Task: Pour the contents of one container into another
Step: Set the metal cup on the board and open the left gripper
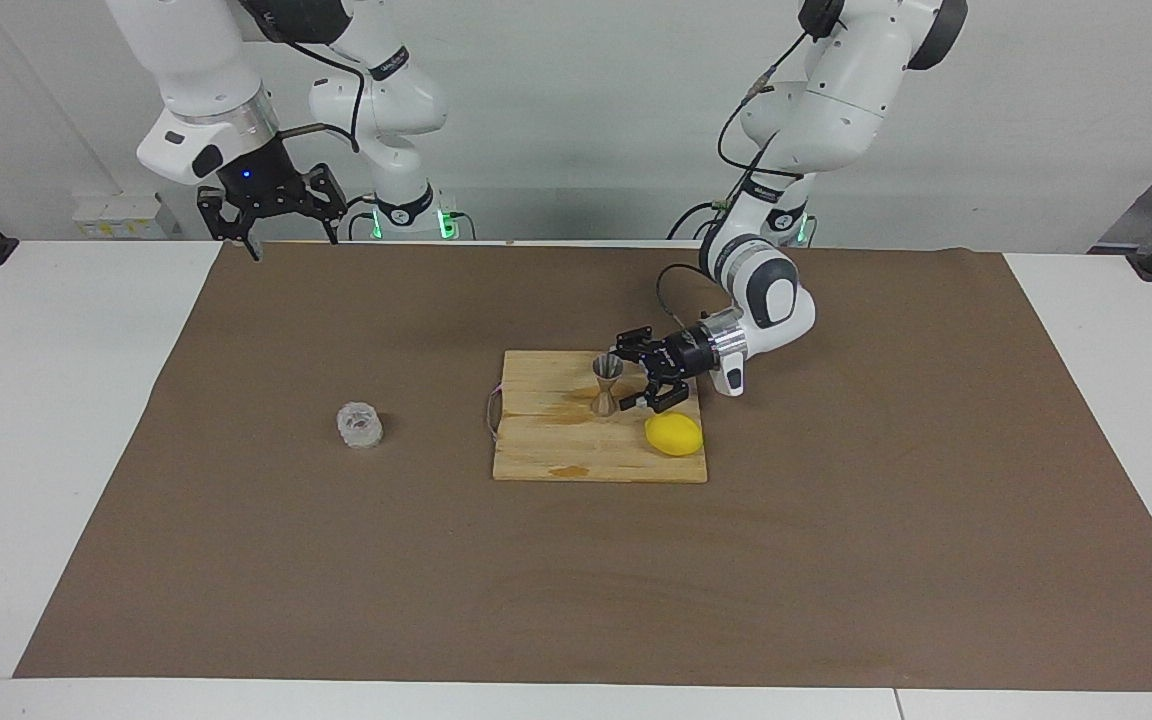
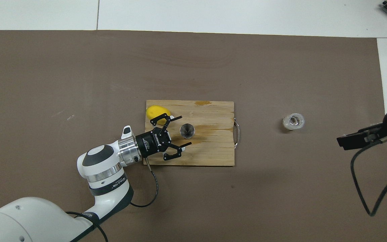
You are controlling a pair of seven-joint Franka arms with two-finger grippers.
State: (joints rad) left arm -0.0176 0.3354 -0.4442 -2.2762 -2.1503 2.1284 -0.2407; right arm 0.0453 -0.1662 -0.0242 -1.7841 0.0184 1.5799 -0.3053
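Note:
The metal jigger (image 1: 606, 384) (image 2: 187, 130) stands upright on the wooden board (image 1: 556, 455). My left gripper (image 1: 628, 379) lies low and level beside it, toward the left arm's end of the table. It is open wide, and its fingertips (image 2: 180, 117) stand on either side of the jigger without touching it. The clear ribbed glass cup (image 1: 360, 424) (image 2: 293, 121) sits alone on the brown mat toward the right arm's end. My right gripper (image 1: 288, 240) hangs open and empty, high over the mat's edge near the right arm's base.
A yellow lemon (image 1: 674, 434) (image 2: 156, 110) lies on the board's corner, close under the left gripper's fingers. The board (image 2: 213, 153) has a metal handle (image 2: 236, 131) on the end toward the cup. Brown mat (image 1: 836, 560) covers the table.

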